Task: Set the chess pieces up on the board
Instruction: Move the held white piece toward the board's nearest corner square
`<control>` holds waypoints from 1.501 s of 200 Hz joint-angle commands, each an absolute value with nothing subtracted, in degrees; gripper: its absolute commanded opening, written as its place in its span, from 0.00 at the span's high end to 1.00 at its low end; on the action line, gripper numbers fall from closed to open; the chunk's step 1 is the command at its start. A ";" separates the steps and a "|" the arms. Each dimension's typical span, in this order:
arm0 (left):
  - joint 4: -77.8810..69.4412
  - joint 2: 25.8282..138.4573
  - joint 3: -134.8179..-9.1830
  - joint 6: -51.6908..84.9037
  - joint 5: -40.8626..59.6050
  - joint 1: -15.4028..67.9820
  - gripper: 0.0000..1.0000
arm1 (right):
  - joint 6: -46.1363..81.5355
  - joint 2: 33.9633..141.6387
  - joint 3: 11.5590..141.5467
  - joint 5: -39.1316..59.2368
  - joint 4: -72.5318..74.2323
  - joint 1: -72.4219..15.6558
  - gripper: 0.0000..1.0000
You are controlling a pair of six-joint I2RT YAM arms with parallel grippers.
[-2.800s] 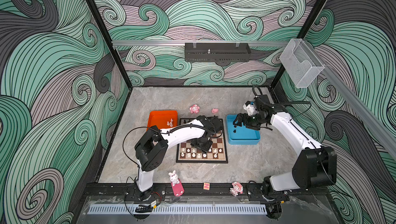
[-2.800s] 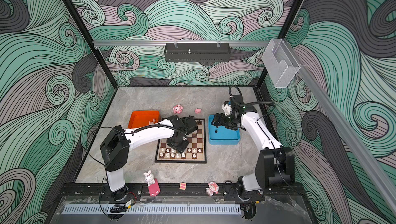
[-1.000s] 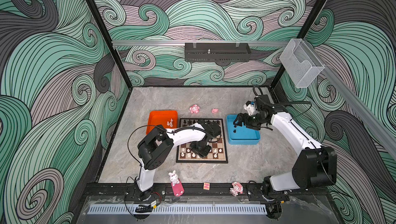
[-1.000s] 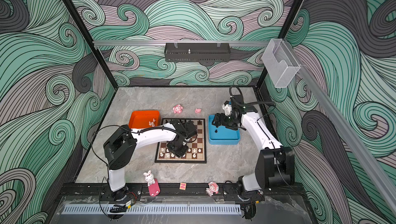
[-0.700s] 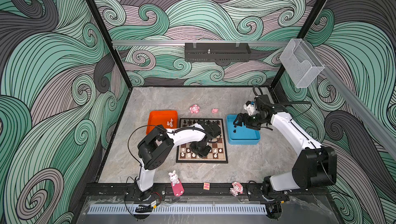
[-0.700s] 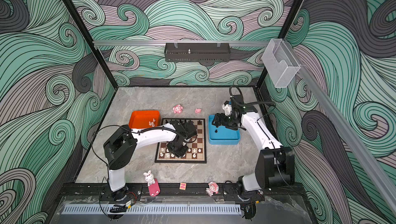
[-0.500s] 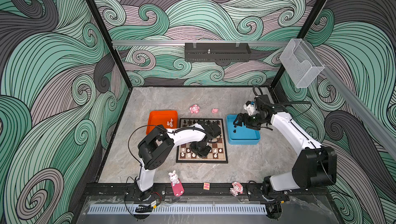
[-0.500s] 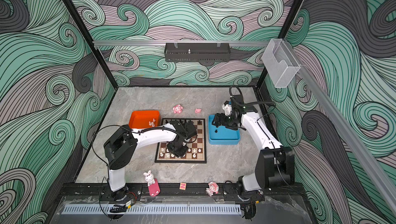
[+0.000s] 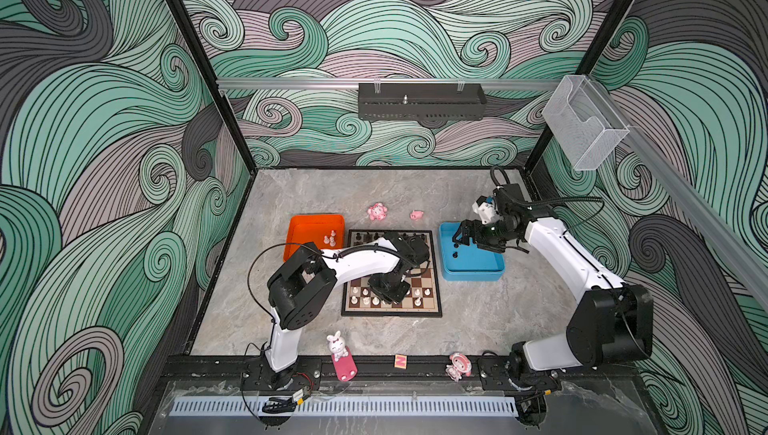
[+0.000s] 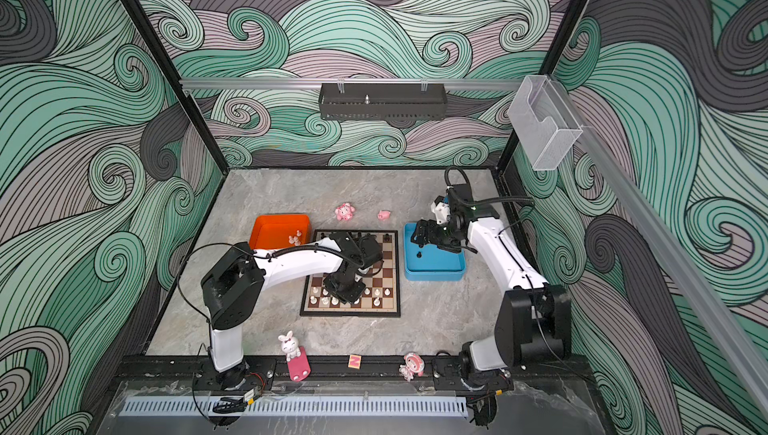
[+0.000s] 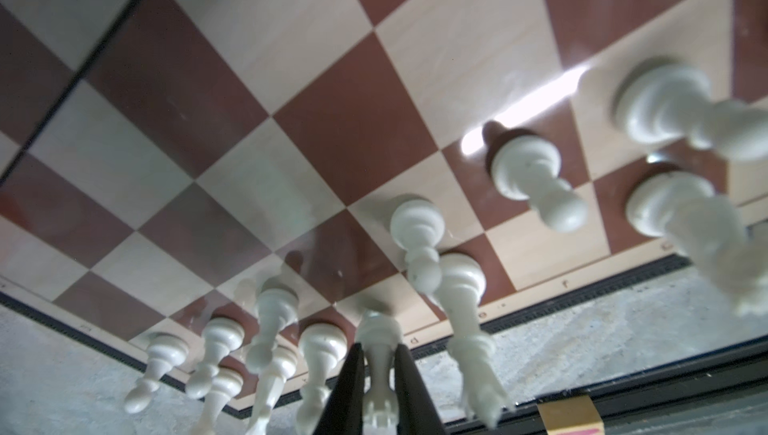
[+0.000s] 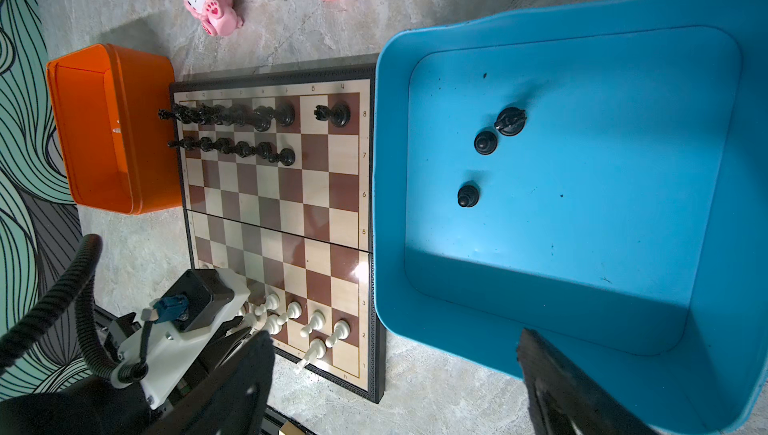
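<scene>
Left end effector [image 11: 379, 354] pinches a slim white turned chess piece [image 11: 379, 331] at the edge row of the brown-and-cream chequered board [image 11: 340, 129].
Crowded white neighbours [image 11: 459, 283] stand just beside it; a crooked lift could topple them.

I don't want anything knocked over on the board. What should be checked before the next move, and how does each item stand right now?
1. Grip: the left gripper is closed on a white piece, a finger on each side: ok.
2. Whether that piece is lifted off the board: cannot tell.
3. Room beside it: neighbouring white pieces stand close by: not ok.
4. The right gripper is open above the blue tray: ok.
5. Two of the three black pieces in that tray stand close together, not easy to single out: not ok.
</scene>
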State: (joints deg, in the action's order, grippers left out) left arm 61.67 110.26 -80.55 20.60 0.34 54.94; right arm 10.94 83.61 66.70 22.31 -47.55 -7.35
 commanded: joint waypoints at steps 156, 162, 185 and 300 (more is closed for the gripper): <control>72.82 116.71 -104.33 16.28 2.29 63.20 0.83 | 10.68 79.94 66.36 22.49 -47.81 -4.86 0.08; 72.57 117.28 -104.33 16.22 2.28 63.37 0.83 | 10.72 79.77 66.28 22.44 -47.79 -4.72 0.08; 71.26 119.05 -104.27 15.96 2.37 63.41 0.83 | 10.68 79.54 65.95 22.68 -47.84 -4.31 0.08; 69.44 122.52 -106.83 16.05 3.38 63.49 0.84 | 10.55 79.91 65.83 23.20 -47.84 -3.57 0.08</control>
